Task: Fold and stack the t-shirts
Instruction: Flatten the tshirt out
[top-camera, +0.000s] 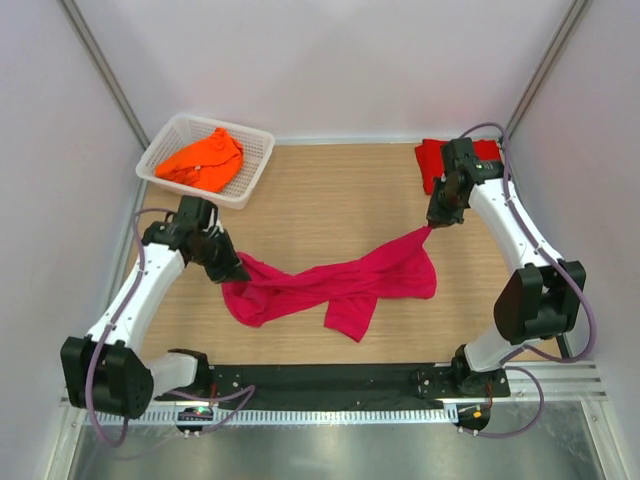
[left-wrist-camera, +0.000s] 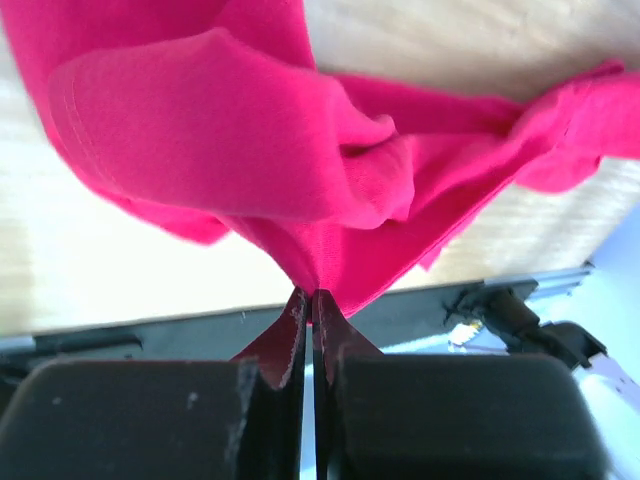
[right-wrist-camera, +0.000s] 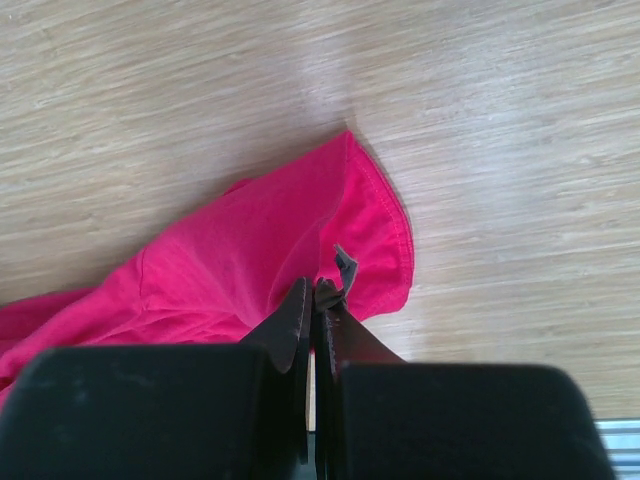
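The magenta-pink t-shirt (top-camera: 340, 285) lies crumpled and stretched across the middle of the wooden table. My left gripper (top-camera: 238, 268) is shut on the shirt's left end; in the left wrist view the cloth (left-wrist-camera: 250, 150) rises bunched from the pinched tips (left-wrist-camera: 312, 297). My right gripper (top-camera: 432, 226) is shut on the shirt's right corner, lifted slightly. The right wrist view shows the hemmed edge (right-wrist-camera: 270, 240) and a small grey tag caught at the tips (right-wrist-camera: 318, 290). A red t-shirt (top-camera: 430, 160) lies at the back right, partly hidden by the right arm. An orange t-shirt (top-camera: 205, 160) sits in the basket.
A white lattice basket (top-camera: 165, 140) stands at the back left corner. Bare wood table (top-camera: 330, 200) lies between the basket and the red shirt. A black strip (top-camera: 330, 378) with the arm bases runs along the near edge. Walls enclose three sides.
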